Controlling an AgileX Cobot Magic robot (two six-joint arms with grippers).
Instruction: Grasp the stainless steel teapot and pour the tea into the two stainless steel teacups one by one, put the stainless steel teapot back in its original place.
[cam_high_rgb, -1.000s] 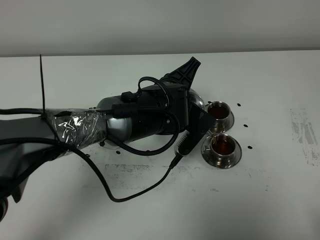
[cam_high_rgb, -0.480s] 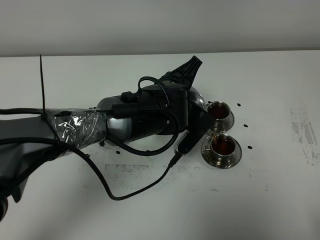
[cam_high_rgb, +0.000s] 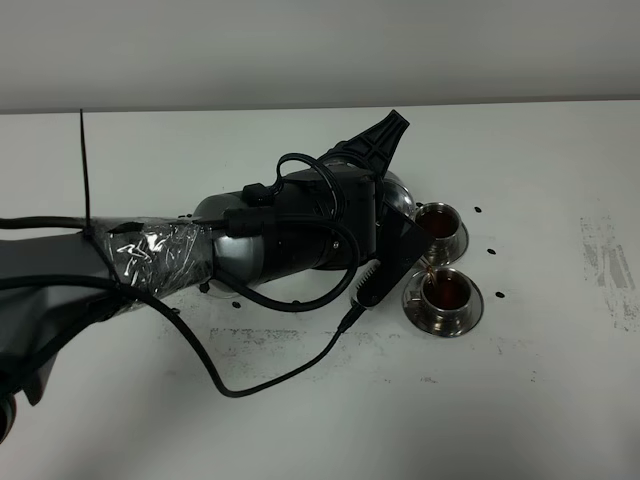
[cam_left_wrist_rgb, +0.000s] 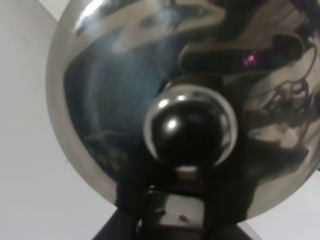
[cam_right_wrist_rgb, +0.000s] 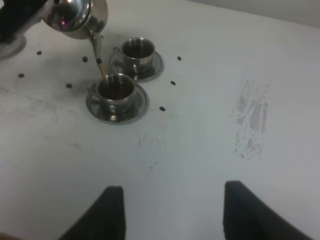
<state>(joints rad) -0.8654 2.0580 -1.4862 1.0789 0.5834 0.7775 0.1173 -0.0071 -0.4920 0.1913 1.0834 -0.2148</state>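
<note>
My left gripper (cam_high_rgb: 385, 215) reaches across the middle of the table, shut on the stainless steel teapot (cam_high_rgb: 402, 196), which stays mostly hidden under the wrist. In the left wrist view the teapot's shiny lid fills most of the picture. From the right wrist view, the teapot (cam_right_wrist_rgb: 80, 15) is tilted and a thin stream of tea (cam_right_wrist_rgb: 102, 71) falls from its spout into the nearer teacup (cam_right_wrist_rgb: 116, 90). The farther teacup (cam_right_wrist_rgb: 138, 50) holds dark tea. Both cups, nearer (cam_high_rgb: 445, 292) and farther (cam_high_rgb: 438, 222), stand on saucers. My right gripper (cam_right_wrist_rgb: 170, 215) hovers open, well short of the cups. The left arm hides the original place.
A black cable (cam_high_rgb: 280, 370) loops over the white table (cam_high_rgb: 150, 420) in front of the left arm. Scuff marks (cam_high_rgb: 610, 270) lie at the right. Small black dots (cam_right_wrist_rgb: 172, 83) ring the cups. The table's back edge (cam_high_rgb: 500, 103) meets the wall.
The left wrist has rolled and shifted slightly right, tipping the teapot a bit more. Tea keeps streaming into the nearer cup. The cups have not moved.
</note>
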